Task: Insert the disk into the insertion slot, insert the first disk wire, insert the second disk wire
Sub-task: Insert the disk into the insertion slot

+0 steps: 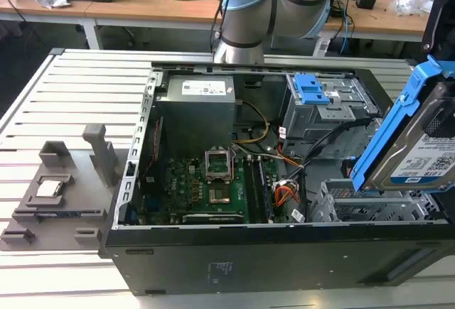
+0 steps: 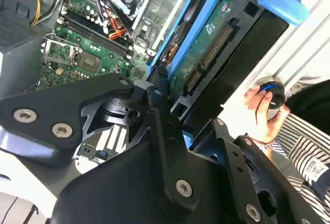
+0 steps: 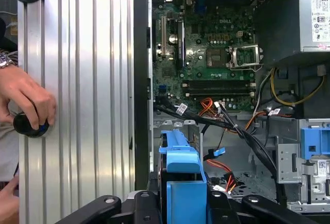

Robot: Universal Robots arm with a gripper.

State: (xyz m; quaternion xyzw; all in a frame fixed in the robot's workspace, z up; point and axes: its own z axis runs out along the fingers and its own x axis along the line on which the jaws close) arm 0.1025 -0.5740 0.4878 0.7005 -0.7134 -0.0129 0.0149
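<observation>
The disk, a silver drive with a white-and-blue label in a bright blue bracket, hangs tilted above the case's corner at the exterior view's right. My gripper is shut on it, black fingers pressed against the bracket's sides. In the first wrist view the blue bracket sits between the gripper's fingers. The insertion slot, a low grey perforated cage, lies just below the disk. Black disk wires with connectors run loose beside the slot, along with orange wires.
The open computer case rests on a slatted metal table. Inside are the green motherboard, power supply and a taller cage with a blue clip. A person's hand holds a black knob beside the case. Grey fixtures stand on the table.
</observation>
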